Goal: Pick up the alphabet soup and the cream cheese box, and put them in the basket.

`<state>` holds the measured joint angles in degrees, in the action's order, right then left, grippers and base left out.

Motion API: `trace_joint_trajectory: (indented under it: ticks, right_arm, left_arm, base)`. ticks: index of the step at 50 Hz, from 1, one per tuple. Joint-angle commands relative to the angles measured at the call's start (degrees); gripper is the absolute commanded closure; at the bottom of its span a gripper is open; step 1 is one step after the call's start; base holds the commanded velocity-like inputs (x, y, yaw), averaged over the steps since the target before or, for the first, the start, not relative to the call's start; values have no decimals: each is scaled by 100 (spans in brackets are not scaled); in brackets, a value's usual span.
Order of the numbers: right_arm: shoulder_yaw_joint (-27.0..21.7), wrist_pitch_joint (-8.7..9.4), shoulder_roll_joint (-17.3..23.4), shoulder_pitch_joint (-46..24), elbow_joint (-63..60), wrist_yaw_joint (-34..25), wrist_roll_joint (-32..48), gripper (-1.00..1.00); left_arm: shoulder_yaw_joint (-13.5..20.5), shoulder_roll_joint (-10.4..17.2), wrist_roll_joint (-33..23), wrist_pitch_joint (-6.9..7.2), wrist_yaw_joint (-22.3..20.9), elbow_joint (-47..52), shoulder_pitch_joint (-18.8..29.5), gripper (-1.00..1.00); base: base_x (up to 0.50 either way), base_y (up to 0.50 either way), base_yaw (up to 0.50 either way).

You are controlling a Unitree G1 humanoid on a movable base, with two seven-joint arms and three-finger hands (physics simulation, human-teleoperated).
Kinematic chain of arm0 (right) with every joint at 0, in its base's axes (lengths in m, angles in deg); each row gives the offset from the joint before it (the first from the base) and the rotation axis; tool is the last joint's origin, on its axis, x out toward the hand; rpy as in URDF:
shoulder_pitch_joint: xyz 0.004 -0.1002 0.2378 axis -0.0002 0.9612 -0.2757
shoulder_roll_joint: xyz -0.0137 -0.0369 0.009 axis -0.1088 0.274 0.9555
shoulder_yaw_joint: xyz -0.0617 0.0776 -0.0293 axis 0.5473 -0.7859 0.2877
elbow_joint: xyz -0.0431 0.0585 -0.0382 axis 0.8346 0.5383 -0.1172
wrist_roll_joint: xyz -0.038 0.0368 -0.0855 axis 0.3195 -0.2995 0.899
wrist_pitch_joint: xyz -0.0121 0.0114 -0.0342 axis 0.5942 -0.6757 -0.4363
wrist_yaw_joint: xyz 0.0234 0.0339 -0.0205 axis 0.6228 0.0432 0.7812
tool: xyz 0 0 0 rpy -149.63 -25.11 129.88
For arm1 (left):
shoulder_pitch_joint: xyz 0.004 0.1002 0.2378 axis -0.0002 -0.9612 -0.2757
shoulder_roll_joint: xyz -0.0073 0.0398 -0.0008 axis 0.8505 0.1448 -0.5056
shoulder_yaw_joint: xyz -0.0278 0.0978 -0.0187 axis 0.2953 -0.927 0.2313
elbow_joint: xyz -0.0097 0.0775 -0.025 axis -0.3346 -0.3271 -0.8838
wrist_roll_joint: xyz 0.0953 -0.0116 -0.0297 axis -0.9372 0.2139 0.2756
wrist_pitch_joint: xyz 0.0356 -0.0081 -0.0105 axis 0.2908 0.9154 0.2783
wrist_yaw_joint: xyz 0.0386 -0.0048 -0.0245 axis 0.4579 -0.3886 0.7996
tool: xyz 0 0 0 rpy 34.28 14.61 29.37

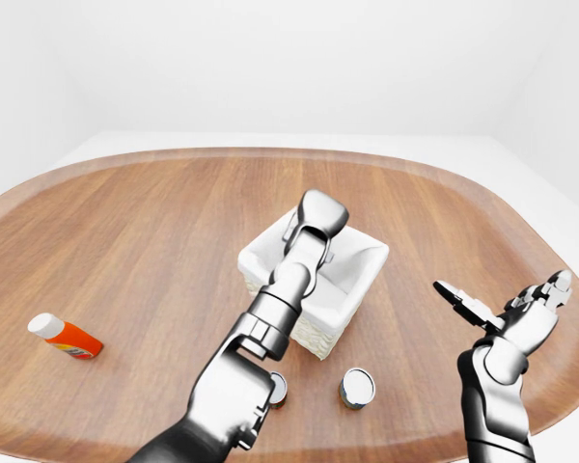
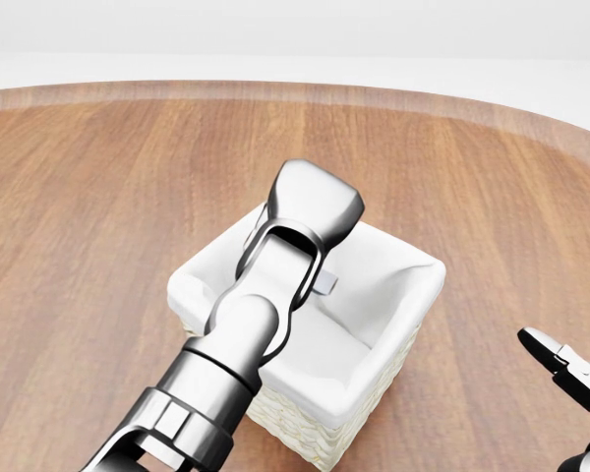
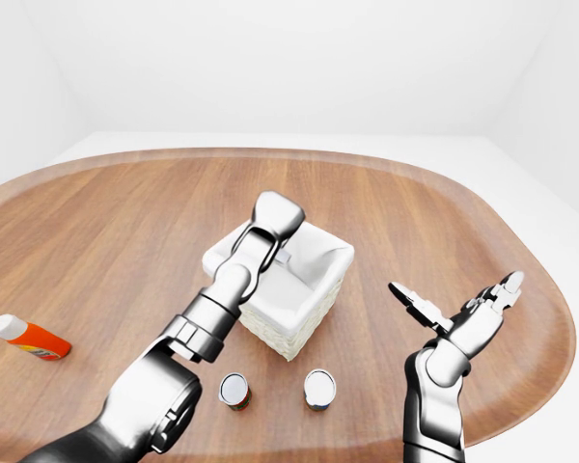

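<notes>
The white lined wicker basket (image 2: 420,278) stands mid-table. My left hand (image 2: 312,218) reaches down into it, its back toward the camera and its fingers hidden. A small grey box, the cream cheese box (image 2: 325,283), pokes out under the hand, inside the basket and apparently still held. Two upright cans (image 3: 234,391) (image 3: 319,388) stand on the wood just below the basket in the right-eye view. Their labels are too small to tell which is the alphabet soup. My right hand (image 3: 454,289) hovers open at the right, holding nothing.
An orange bottle with a white cap (image 1: 66,338) lies on its side at the far left of the round wooden table (image 1: 154,222). My left forearm (image 1: 270,318) crosses over the near side of the basket and partly hides the left can.
</notes>
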<state>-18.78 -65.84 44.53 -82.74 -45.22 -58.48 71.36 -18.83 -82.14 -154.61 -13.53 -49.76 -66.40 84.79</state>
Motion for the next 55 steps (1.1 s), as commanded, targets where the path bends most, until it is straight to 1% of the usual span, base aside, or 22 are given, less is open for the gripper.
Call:
trace_joint_trajectory:
  ticks: [1,3,4,5,6,9,14,16,18,22,24,27,29,34,37,40,47,48,51,52,53,55]
  right_arm:
    - [5,16,-4,7,-25,0,9,-100]
    - [2,47,-7,17,-66,0,8,-100]
    - [1,45,-6,8,-51,0,9,-100]
    - [0,17,-4,-4,-8,0,12,-100]
    - [0,39,-5,6,-40,0,11,-100]
    - [-5,47,-10,14,-61,0,5,-100]
    - [-11,39,2,-4,-26,0,1,-100]
    - [-8,4,6,-20,26,0,6,-100]
    - [-6,43,3,0,-39,0,-3,-100]
    - [2,-14,2,-11,27,0,13,-100]
    - [-4,16,-1,10,-31,0,-2,-100]
    - [-2,-43,2,-14,55,0,9,-100]
    - [5,4,1,5,-10,0,9,-100]
    - [4,-60,2,-13,74,0,10,-100]
    - [9,-67,3,-11,76,0,13,-100]
    - [7,16,-2,20,-37,0,5,-100]
    - [0,-39,-4,10,25,0,11,-100]
    - [-1,-73,1,-4,76,0,13,-100]
    - [0,-67,6,2,67,0,8,-100]
    - [-3,-64,6,7,62,0,2,-100]
    - [-4,-17,4,24,-4,0,-3,-100]
    - [-7,-64,6,2,63,0,3,-100]
  left_arm:
    - [-84,-133,117,156,271,-379,99,100]
    - [-76,-160,140,156,284,-417,113,100]
    - [-52,-204,182,156,358,-559,170,100]
    - [-80,-225,176,156,336,-531,152,100]
    - [-100,-237,168,156,343,-549,144,100]
    - [-71,-221,188,156,461,-793,234,100]
    - [-104,-220,201,156,428,-777,198,100]
    - [-106,-239,212,156,420,-778,200,100]
    - [-100,-273,231,156,518,-930,231,100]
    - [-93,-290,296,156,663,-1233,312,100]
    - [-74,-297,370,156,726,-1380,346,100]
    - [-99,-290,393,156,740,-1408,368,100]
    - [-111,-293,422,156,727,-1309,351,-100]
    - [-120,-295,432,156,642,-1185,325,-100]
    - [-125,-288,433,156,628,-1179,326,-100]
    - [-81,-257,507,156,584,-1116,313,-100]
    - [-107,-222,517,156,546,-1057,254,-100]
    - [-118,-210,503,156,471,-915,227,-100]
    - [-126,-186,433,156,318,-622,150,-100]
    - [-121,-171,393,156,187,-477,99,-100]
    - [-151,-163,344,156,50,-248,14,-100]
    - [-129,-176,296,156,-111,75,-93,-100]
  base:
    - [0,0,0]
    - [0,0,0]
    - [0,0,0]
    - [0,0,0]
    - [0,0,0]
    - [0,0,0]
    - [0,0,0]
    - [0,0,0]
    - [0,0,0]
    - [0,0,0]
    - [0,0,0]
    - [0,0,0]
    - [0,0,0]
    - [0,0,0]
    - [0,0,0]
    - [0,0,0]
    - [0,0,0]
    - [0,0,0]
    - [0,0,0]
    - [0,0,0]
    - [0,0,0]
    - [0,0,0]
